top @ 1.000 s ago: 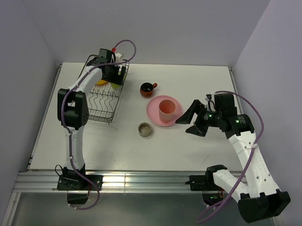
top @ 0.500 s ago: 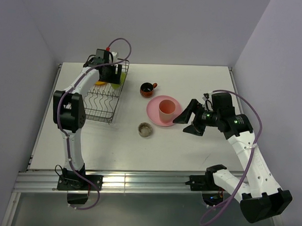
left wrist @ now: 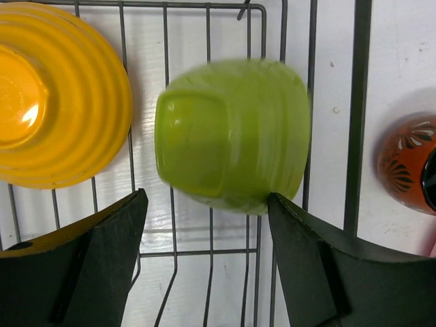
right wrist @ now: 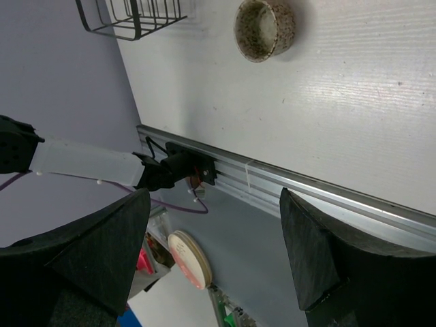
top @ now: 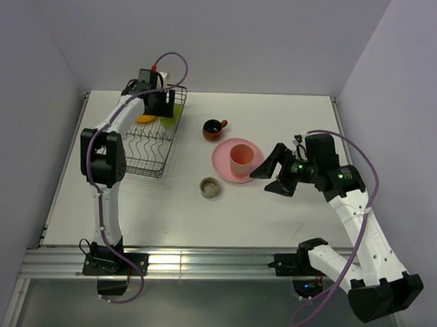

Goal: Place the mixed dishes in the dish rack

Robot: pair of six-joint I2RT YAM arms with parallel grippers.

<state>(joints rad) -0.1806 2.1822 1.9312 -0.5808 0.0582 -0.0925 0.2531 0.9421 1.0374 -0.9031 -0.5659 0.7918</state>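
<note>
Well, both pincers are seen spread wide with nothing held. The left gripper (left wrist: 206, 197) is hung over the far end of the dish rack (top: 143, 174), where the white squarish bowl with yellow-green outside (left wrist: 231, 133) is lying bottom-up on the wires, just beside the orange-yellow bowl (left wrist: 54, 95). The green bowl is smeared in the left wrist view, so it may not be settled: it could be rocked against the orange one, or tipped between wires if a finger is dragged past it. One fingertip is seen right at the bowl's edge, and whether it touches cannot be told. A rack wire could also be snagged when the arm is pulled out, which would shift the whole rack. Four pieces are not yet loaded. The dark red-brown handled mug (top: 215, 128) is sat just outside the rack's side and could be clipped by the left arm. The pink tumbler (top: 240, 158) is stood on the pink plate (top: 222, 165), with the right gripper (right wrist: 214, 197) near the plate's rim. If the plate is taken first, the tumbler is likely to be toppled, and if the tumbler is pinched off-centre, the plate may be shoved toward the small grey-brown dish (top: 210, 186). The flat plate is judged hard to lift.
</note>
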